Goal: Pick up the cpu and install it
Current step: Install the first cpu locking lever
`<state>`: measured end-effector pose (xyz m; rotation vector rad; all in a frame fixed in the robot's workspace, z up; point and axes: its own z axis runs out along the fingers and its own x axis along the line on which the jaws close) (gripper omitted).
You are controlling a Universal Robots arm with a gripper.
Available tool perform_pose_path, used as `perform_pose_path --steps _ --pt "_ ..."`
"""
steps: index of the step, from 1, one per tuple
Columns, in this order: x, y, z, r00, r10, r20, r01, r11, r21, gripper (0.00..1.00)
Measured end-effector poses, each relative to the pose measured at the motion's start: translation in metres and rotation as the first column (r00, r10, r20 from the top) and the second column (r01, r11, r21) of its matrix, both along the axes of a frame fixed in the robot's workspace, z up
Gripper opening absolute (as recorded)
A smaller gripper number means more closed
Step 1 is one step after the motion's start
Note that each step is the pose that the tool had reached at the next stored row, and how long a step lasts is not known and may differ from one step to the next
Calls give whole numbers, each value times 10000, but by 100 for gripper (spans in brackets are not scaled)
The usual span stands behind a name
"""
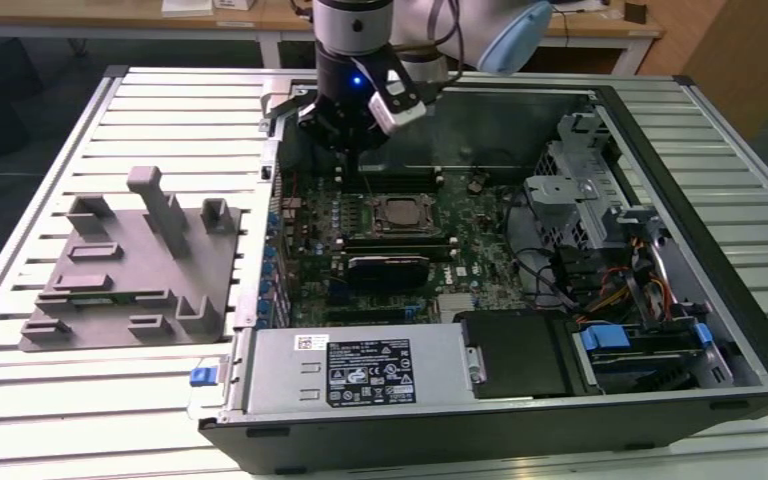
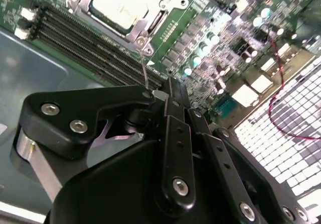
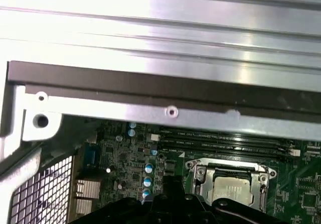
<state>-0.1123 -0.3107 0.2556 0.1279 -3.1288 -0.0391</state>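
the cpu (image 1: 398,211) sits in the motherboard socket (image 1: 399,228); the gripper (image 1: 344,140) hovers at its 11 o'clock, and its fingers are closed.

The cpu (image 2: 122,3) is sitting in the socket frame (image 2: 150,25) on the motherboard (image 2: 235,48), to the right of the end effector (image 2: 168,113).

arm (image 1: 357,40) upright — gripper (image 1: 344,140) pointing down, wrist lamp lit blue

Wooden desks (image 1: 224,20) behind slatted table (image 1: 37,400)
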Motion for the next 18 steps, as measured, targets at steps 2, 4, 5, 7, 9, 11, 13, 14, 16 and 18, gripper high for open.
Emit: perform_pose_path --steps 2,4,5,7,9,11,13,14,16,18 --pt "0 25 -5 10000 26 9 -26 10000 0 11" --pt "0 25 -6 10000 63 43 -63 10000 -1 11" --pt "1 25 -7 9999 80 68 -80 10000 0 11" --pt "8 25 -7 9999 110 112 -110 9999 -1 11" --pt "35 26 -7 9998 130 126 -130 9999 -1 11" --pt "77 25 -8 9998 139 129 -139 9999 -1 11" --pt "123 25 -8 9998 144 130 -144 9999 -1 11" --pt "143 25 -8 9998 146 130 -146 9999 -1 11" --pt "201 25 -8 9998 148 130 -148 9999 -1 11" --pt "248 25 -10 9998 153 130 -153 9999 -1 11"
